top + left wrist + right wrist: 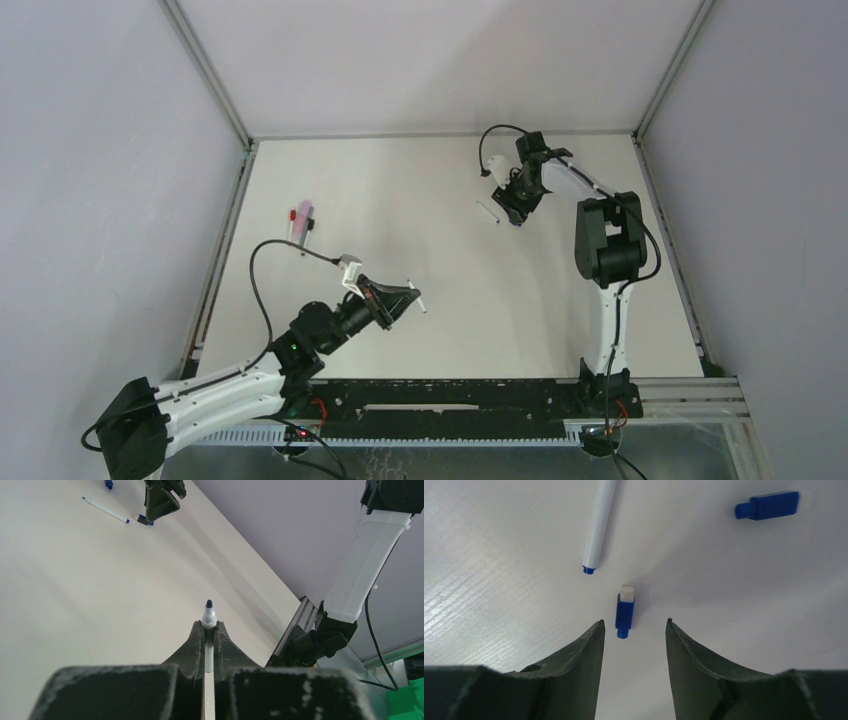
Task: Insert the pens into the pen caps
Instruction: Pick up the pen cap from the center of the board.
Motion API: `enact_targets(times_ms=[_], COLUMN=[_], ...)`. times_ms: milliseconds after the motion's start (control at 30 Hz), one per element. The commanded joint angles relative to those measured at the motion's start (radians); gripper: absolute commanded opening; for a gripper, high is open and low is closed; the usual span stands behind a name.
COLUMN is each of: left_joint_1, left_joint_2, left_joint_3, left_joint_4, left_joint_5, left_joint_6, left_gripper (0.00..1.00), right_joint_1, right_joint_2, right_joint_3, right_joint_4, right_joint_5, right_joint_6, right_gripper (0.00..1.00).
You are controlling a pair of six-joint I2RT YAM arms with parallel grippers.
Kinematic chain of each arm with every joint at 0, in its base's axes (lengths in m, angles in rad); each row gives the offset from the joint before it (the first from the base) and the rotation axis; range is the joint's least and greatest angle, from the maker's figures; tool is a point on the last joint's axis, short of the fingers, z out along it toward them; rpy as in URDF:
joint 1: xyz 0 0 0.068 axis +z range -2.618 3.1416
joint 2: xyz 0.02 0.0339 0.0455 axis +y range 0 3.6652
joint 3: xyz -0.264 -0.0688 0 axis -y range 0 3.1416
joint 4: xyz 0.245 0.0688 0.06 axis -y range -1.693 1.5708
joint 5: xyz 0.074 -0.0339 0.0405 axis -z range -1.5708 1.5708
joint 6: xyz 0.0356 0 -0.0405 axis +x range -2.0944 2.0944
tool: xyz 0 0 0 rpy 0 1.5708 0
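the white pen (pixel 600 525) gets cut off at the top edge, and the pink-and-red bits (pixel 301 215) overhead are too tiny to sort out

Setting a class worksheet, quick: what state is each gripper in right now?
Left gripper: closed, holding the white pen.
Right gripper: open, holding nothing, jaws over a blue cap.

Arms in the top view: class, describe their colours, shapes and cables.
The left arm and right arm have white links between black joints, each with a thin black cable looping to the wrist. The left gripper and right gripper each have two dark, tapering fingers.
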Motion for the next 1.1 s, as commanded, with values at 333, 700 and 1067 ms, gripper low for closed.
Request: enact_targets(times_ms=[333, 700, 1067], left_joint_1=[-0.004, -0.004, -0.006], left_joint_2=[0.03, 0.033, 0.015], left_joint_3=[0.003, 0.008, -0.015], left_joint_4=[0.017, 0.022, 0.072], left_joint_5=[-0.01, -0.005, 0.019], left_joint_6=[0.011, 0.004, -0.044], left_gripper=[0.0, 0.0, 0.0], right_joint_1=[-0.004, -0.006, -0.003], right_joint_2=[0.078, 0.107, -0.092], right_joint_3=[0.102, 0.127, -0.027], right_joint_4=[-0.069, -0.105, -0.086], right_joint_5=[-0.029, -0.054, -0.167], right_joint_6=[0.058, 0.069, 0.1], right_gripper=[0.49, 0.28, 0.02])
